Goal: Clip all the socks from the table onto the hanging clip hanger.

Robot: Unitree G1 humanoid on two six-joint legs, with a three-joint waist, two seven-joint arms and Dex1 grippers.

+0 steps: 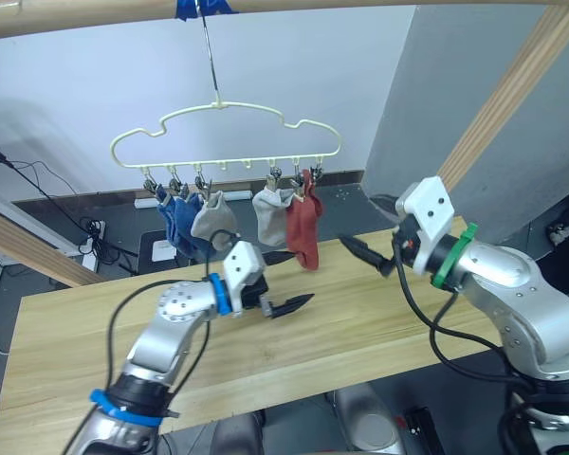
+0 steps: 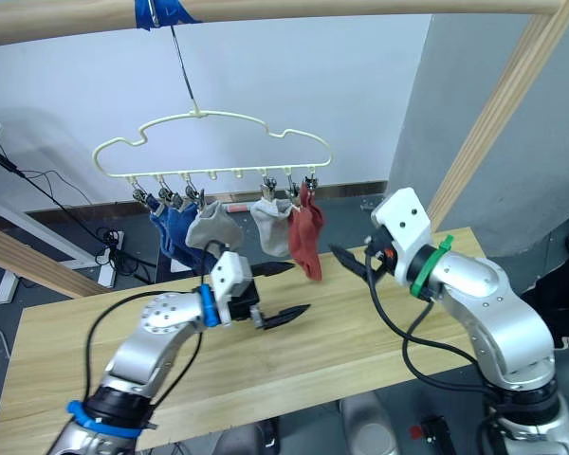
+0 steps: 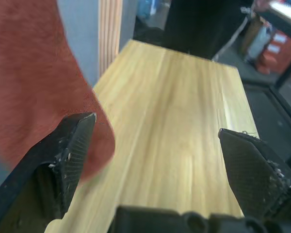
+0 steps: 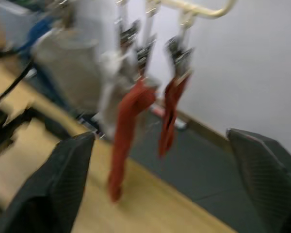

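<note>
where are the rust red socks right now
Both rust-red socks hang clipped at the robot's-right end of the clip hanger, beside a grey sock, above the table's far edge.

Six socks are counted on one clip hanger [image 1: 226, 142]: two blue socks [image 1: 177, 220], two grey socks [image 1: 210, 217], two rust-red socks [image 1: 303, 227]. One table [image 1: 360, 313] and two grippers are seen.

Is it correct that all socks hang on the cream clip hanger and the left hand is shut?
Not quite. The socks do hang on the clip hanger, but the left hand is open: the left wrist view shows its fingers spread wide apart over the table.
</note>
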